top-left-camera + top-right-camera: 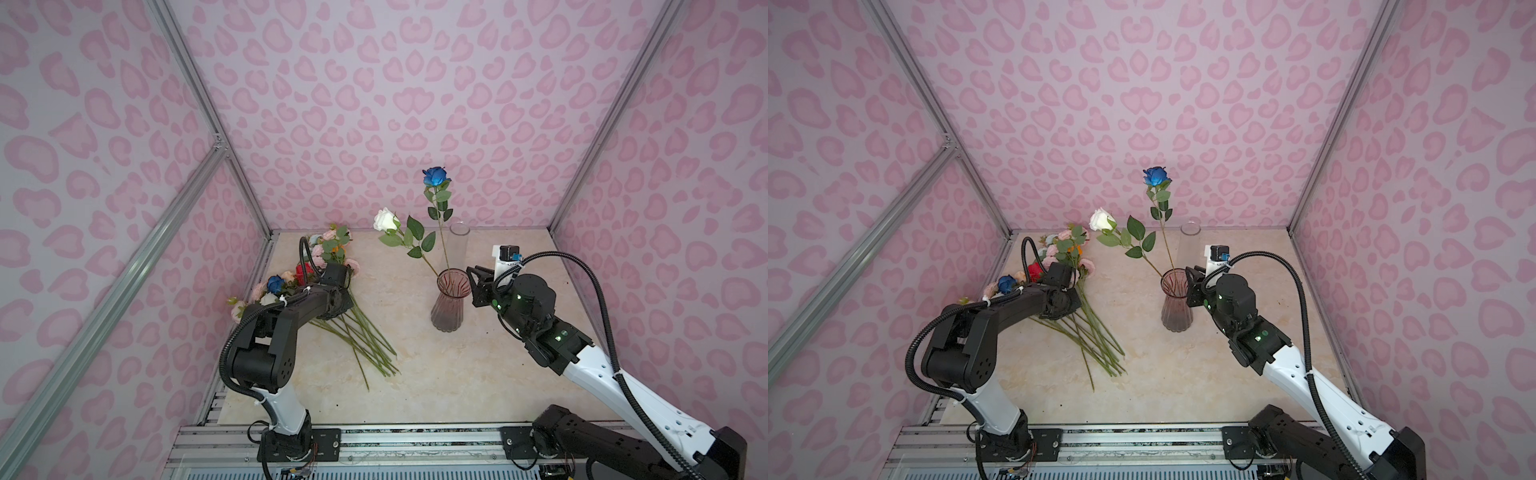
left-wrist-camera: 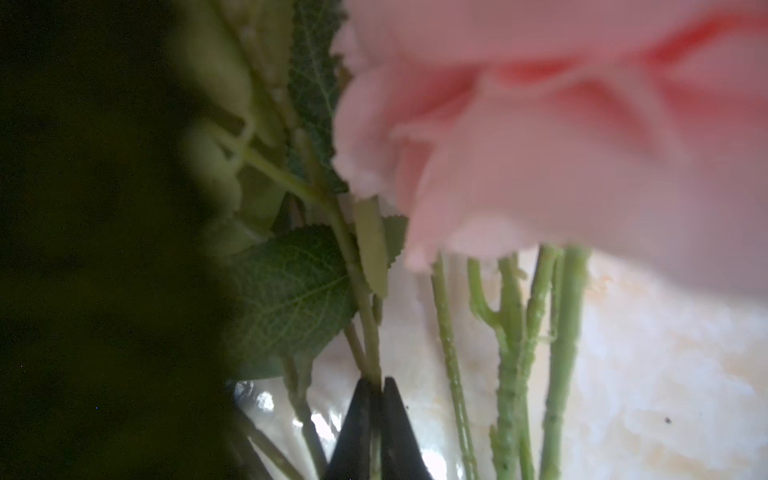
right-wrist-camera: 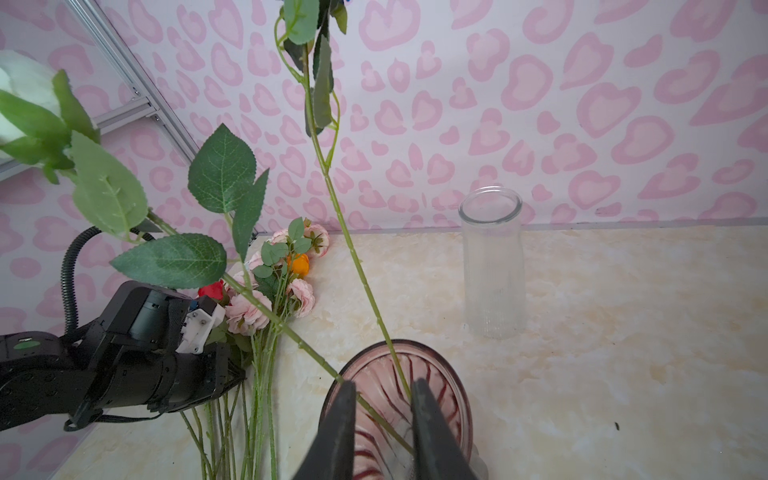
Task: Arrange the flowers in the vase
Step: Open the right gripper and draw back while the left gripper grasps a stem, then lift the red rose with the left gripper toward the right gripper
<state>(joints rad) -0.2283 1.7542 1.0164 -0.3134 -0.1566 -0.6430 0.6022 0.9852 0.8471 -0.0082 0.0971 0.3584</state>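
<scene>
The left arm is reaching forward and low, its elbow folding up behind the wrist and the wrist tipping downward. The left gripper (image 2: 376, 388) is pinching a green stem (image 2: 365, 316) between its closed fingertips. The right arm is stretching forward and inward, its forearm rising toward the wrist. The right gripper (image 3: 382, 388) is pointing forward with its jaws standing partly apart.

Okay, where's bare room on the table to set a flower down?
Bare: the table along its front rail, plus the gap between flower pile and pink vase. Crowded: back left, left gripper pinching a stem there; right gripper and clear vase crowd the pink vase.
</scene>
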